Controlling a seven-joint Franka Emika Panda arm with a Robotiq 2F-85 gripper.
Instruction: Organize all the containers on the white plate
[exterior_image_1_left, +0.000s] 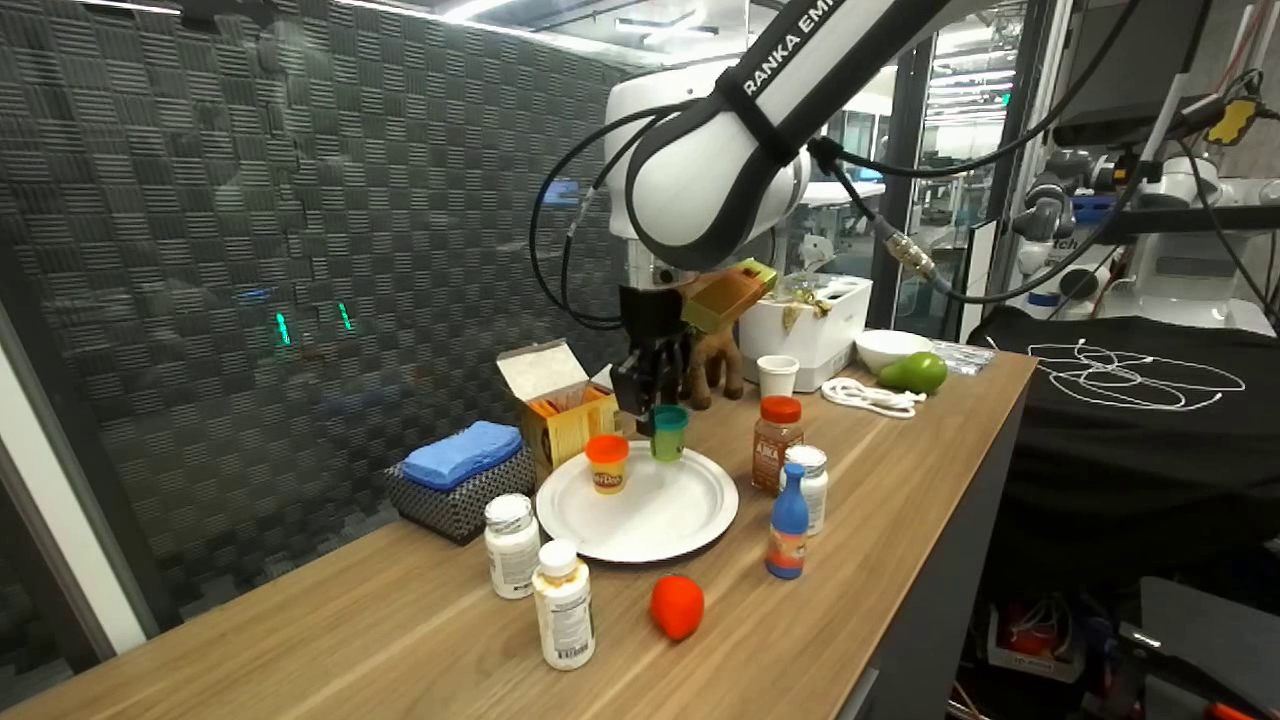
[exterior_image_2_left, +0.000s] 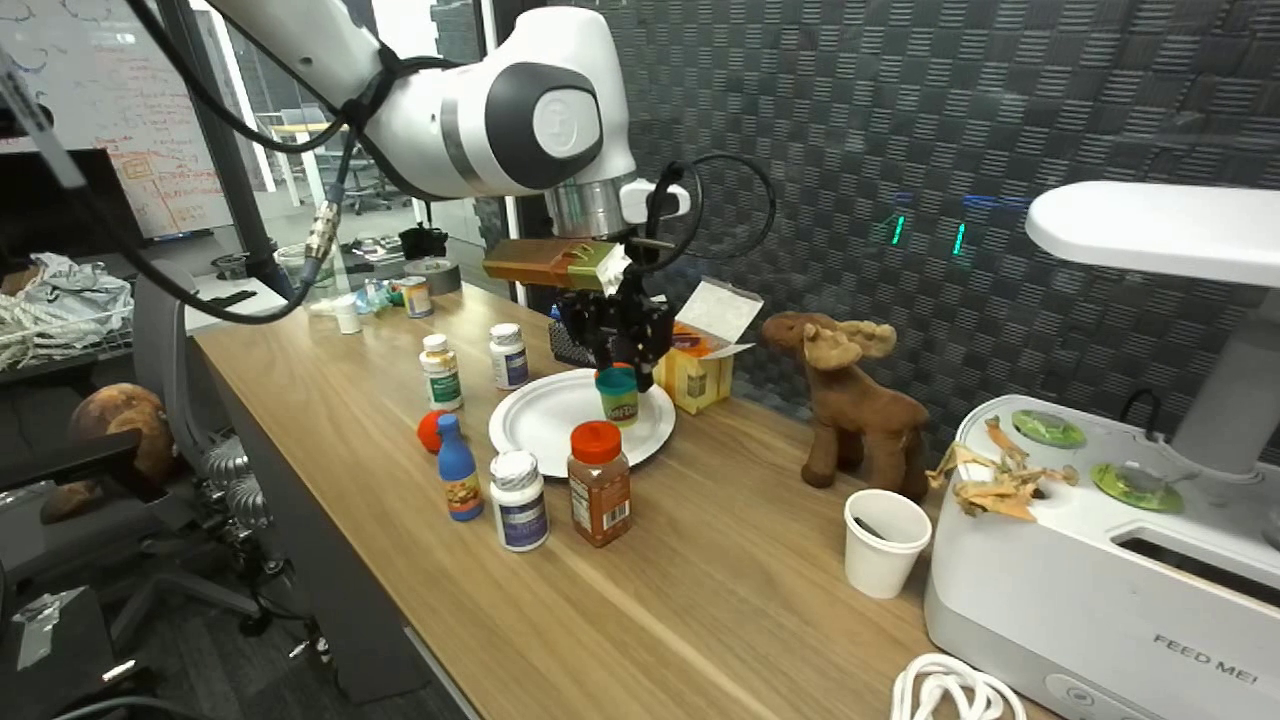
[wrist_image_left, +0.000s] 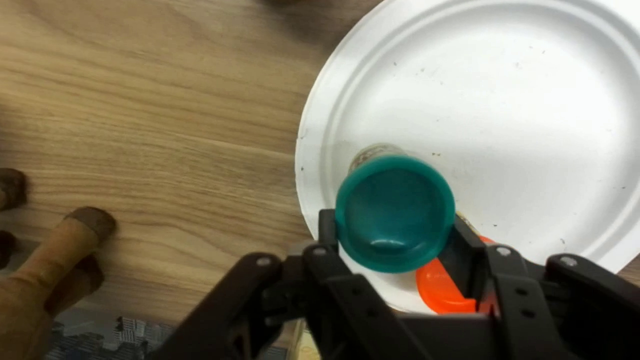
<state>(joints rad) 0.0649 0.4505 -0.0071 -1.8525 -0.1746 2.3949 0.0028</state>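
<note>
Closest to us, a white bottle stands on the wooden table. From the left now: a white jar, then the white plate, an orange-lidded tub upright on it. And the gripper has hold of a teal-lidded tub over the plate, jaws partway apart, a finger either side of the lid! Whether tub touches plate, I can't tell. Further right: a red-capped jar, a blue bottle, another white jar.
</note>
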